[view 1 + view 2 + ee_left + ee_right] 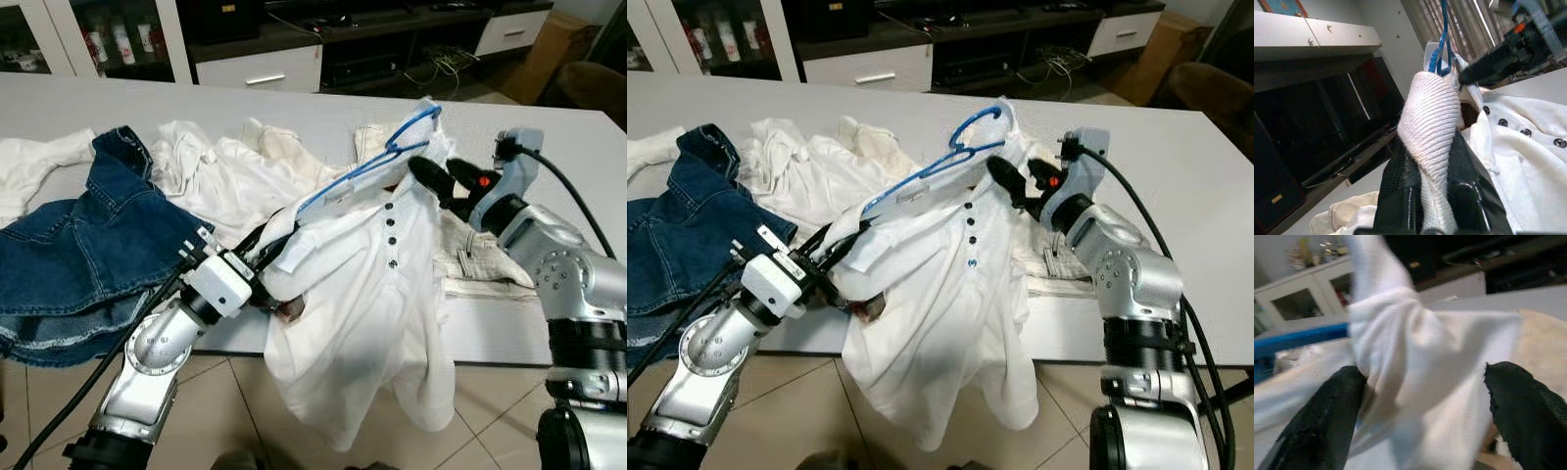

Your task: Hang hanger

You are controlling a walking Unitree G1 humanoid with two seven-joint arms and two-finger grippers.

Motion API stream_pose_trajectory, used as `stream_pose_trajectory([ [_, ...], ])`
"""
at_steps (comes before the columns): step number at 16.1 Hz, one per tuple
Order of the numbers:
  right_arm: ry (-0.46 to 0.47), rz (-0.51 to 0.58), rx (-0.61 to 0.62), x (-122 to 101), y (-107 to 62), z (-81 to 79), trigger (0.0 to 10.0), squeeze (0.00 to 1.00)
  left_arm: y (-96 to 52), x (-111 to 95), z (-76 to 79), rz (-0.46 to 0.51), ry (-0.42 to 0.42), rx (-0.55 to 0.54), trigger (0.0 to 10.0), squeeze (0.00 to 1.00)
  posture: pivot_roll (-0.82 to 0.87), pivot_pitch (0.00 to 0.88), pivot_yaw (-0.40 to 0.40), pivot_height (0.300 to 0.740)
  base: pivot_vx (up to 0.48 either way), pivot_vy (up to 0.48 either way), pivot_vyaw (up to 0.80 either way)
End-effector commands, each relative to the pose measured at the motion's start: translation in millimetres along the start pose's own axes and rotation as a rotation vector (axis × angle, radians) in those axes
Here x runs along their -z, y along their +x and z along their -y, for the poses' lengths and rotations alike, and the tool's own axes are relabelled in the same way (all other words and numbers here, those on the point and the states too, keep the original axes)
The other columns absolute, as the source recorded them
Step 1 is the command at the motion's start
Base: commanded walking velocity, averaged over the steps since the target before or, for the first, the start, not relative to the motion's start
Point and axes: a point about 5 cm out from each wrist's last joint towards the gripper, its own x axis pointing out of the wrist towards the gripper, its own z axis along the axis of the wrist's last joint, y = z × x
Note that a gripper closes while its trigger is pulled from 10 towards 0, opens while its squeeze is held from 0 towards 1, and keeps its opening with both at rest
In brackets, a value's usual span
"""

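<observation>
A white shirt [377,294] with dark buttons hangs in the air at the front edge of the grey worktop [588,157]. A blue hanger [377,162] sits inside the top of the shirt, and its hook sticks up above the collar.

The left tool [269,250] is on the left side of the shirt. Its two black fingers [1400,186] are pressed tight on a fold of the white cloth.

The right tool [441,181] is up by the collar, next to the hanger hook. Its fingers [1322,426] are spread wide with white cloth bunched between them. The close picture is blurry, so it may be just touching the cloth and not squeezing it.

On the worktop behind lie a blue denim piece [88,255] and a heap of white clothes [225,171]. The bottom of the shirt hangs down over the tiled floor [490,411].
</observation>
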Motion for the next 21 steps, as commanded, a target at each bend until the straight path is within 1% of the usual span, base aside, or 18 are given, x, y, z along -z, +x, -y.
stream_pose_trajectory([
  [1, 0.012, 0.012, 0.067, -4.9, -0.9, 10.1, 0.0, 0.00, 2.0, -1.7, -1.7, 0.012, 0.010, -0.008, 10.0, 0.00, 0.15, 0.026, -0.055, 0.740, 0.000, 0.000, 0.00],
  [6, 0.008, 0.039, 0.080, -7.4, -0.2, 10.4, 0.0, 0.00, 1.7, -1.5, -1.0, 0.011, 0.011, -0.008, 10.0, 0.00, 0.15, 0.027, -0.055, 0.740, 0.000, 0.000, 0.00],
  [8, 0.003, 0.093, 0.147, -15.2, -1.8, 18.4, 0.0, 0.00, 2.2, -1.7, -0.8, 0.013, 0.010, -0.008, 10.0, 0.00, 0.15, 0.027, -0.055, 0.740, 0.000, 0.000, 0.00],
  [9, 0.008, 0.126, 0.178, -21.1, -2.8, 22.4, 0.0, 0.00, 2.3, -1.4, -0.6, 0.012, 0.009, -0.007, 10.0, 0.00, 0.15, 0.027, -0.055, 0.740, 0.000, 0.000, 0.00],
  [10, 0.013, 0.199, 0.246, -36.3, -5.6, 30.4, 0.0, 0.00, 2.3, 0.1, 0.8, 0.006, 0.003, 0.000, 10.0, 0.00, 0.15, 0.027, -0.055, 0.740, 0.000, 0.000, 0.00],
  [11, 0.010, 0.236, 0.260, -46.4, -7.9, 33.0, 0.0, 0.00, 2.0, 0.5, 3.0, 0.003, 0.002, 0.009, 10.0, 0.00, 0.15, 0.028, -0.055, 0.740, 0.000, 0.000, 0.00],
  [13, -0.029, 0.309, 0.278, -72.3, -14.8, 38.4, 0.0, 0.00, 1.5, 0.8, 4.4, -0.001, -0.002, 0.014, 10.0, 0.00, 0.15, 0.026, -0.056, 0.740, 0.000, 0.000, 0.00],
  [14, -0.032, 0.321, 0.285, -75.9, -15.9, 39.8, 0.0, 0.00, 1.4, 0.9, 4.6, -0.002, -0.002, 0.014, 10.0, 0.00, 0.15, 0.026, -0.056, 0.740, 0.000, 0.000, 0.00],
  [15, -0.044, 0.332, 0.309, -80.9, -17.5, 44.6, 0.0, 0.00, 1.4, 0.7, 4.5, -0.001, -0.002, 0.011, 10.0, 0.00, 0.15, 0.026, -0.056, 0.740, 0.000, 0.000, 0.00],
  [16, -0.048, 0.324, 0.335, -80.0, -17.6, 49.7, 0.0, 0.00, 1.4, 0.4, 4.2, 0.001, -0.001, 0.007, 10.0, 0.00, 0.15, 0.026, -0.056, 0.740, 0.000, 0.000, 0.00],
  [19, -0.070, 0.303, 0.387, -72.9, -17.8, 57.0, 0.0, 0.00, 1.7, -0.6, 3.2, 0.004, 0.001, 0.001, 10.0, 0.00, 0.15, 0.026, -0.056, 0.740, 0.000, 0.000, 0.00],
  [20, -0.069, 0.303, 0.419, -72.0, -18.9, 61.3, 0.0, 0.00, 1.6, -0.3, 3.0, 0.002, 0.003, 0.001, 10.0, 0.00, 0.16, 0.023, -0.057, 0.740, 0.000, 0.000, 0.00],
  [21, -0.058, 0.308, 0.490, -71.6, -22.7, 71.0, 0.0, 0.00, 1.1, 0.1, 2.8, 0.000, 0.004, 0.002, 10.0, 0.00, 0.16, 0.023, -0.057, 0.740, 0.000, 0.000, 0.00],
])
